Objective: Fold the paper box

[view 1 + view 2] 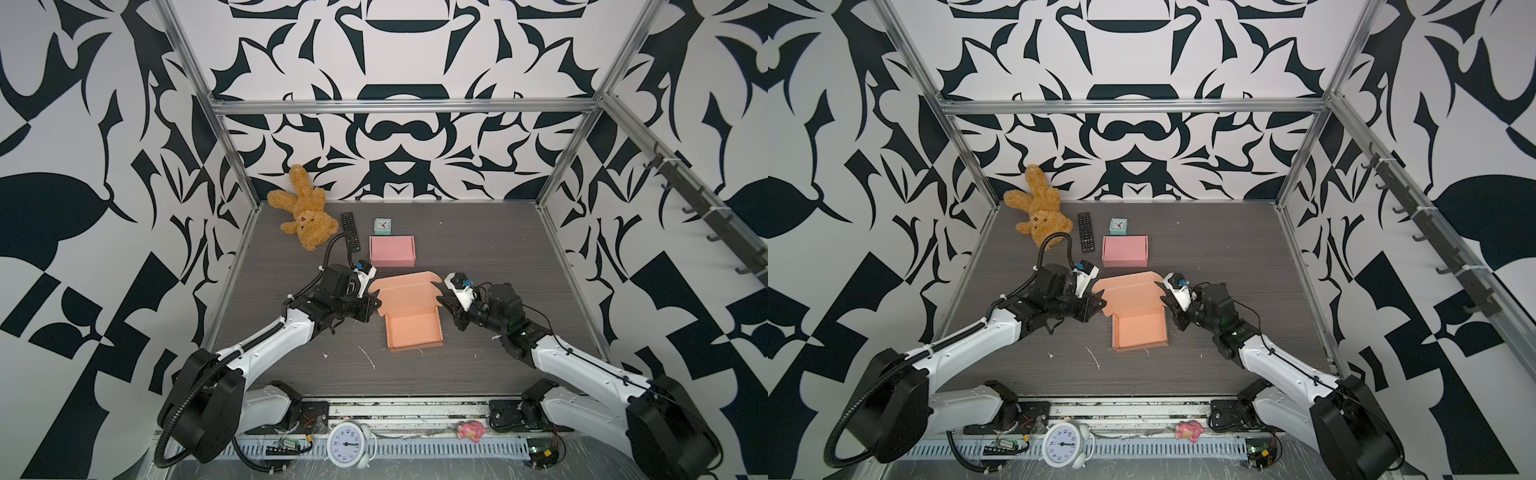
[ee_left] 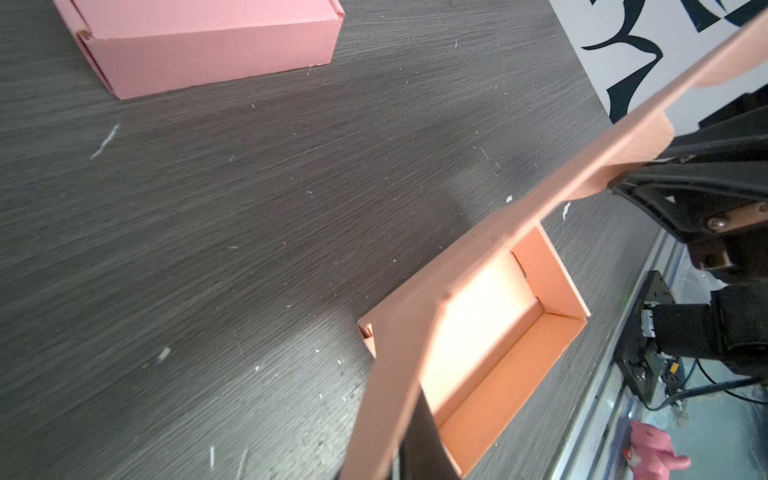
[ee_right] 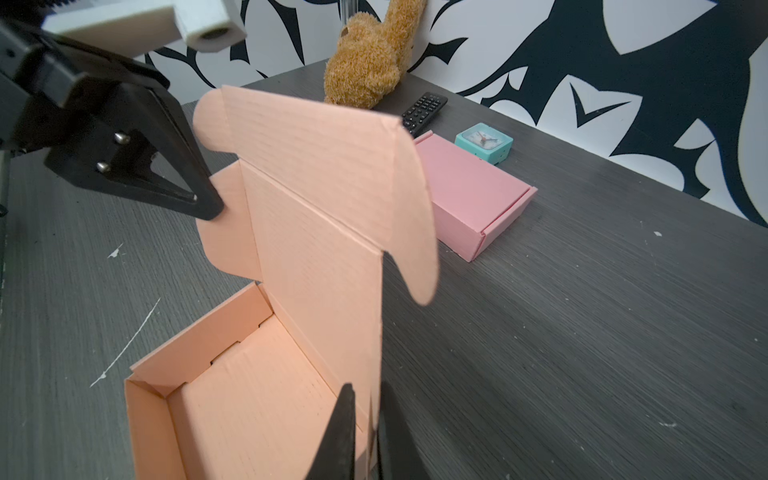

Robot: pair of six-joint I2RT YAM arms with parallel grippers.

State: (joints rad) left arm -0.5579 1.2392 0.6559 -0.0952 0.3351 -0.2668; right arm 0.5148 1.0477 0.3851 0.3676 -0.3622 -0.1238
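Note:
The orange paper box (image 1: 413, 330) (image 1: 1140, 330) sits mid-table, its tray open and its lid (image 1: 405, 291) (image 3: 316, 232) tilted up behind the tray. My left gripper (image 1: 376, 305) (image 1: 1102, 303) (image 2: 399, 457) is shut on the lid's left side flap (image 2: 395, 395), which the left wrist view shows edge-on. My right gripper (image 1: 440, 297) (image 1: 1163, 297) (image 3: 368, 399) is part open around the lid's right edge, with one finger on the inside and one on the outside. The curved right flap (image 3: 415, 216) hangs free.
A closed pink box (image 1: 392, 250) (image 3: 469, 195) lies just behind the orange one. Farther back are a remote (image 1: 348, 232), a teal clock (image 1: 383, 226) and a plush bear (image 1: 303, 212). A white alarm clock (image 1: 347, 444) and a pink toy (image 1: 471, 430) sit on the front rail.

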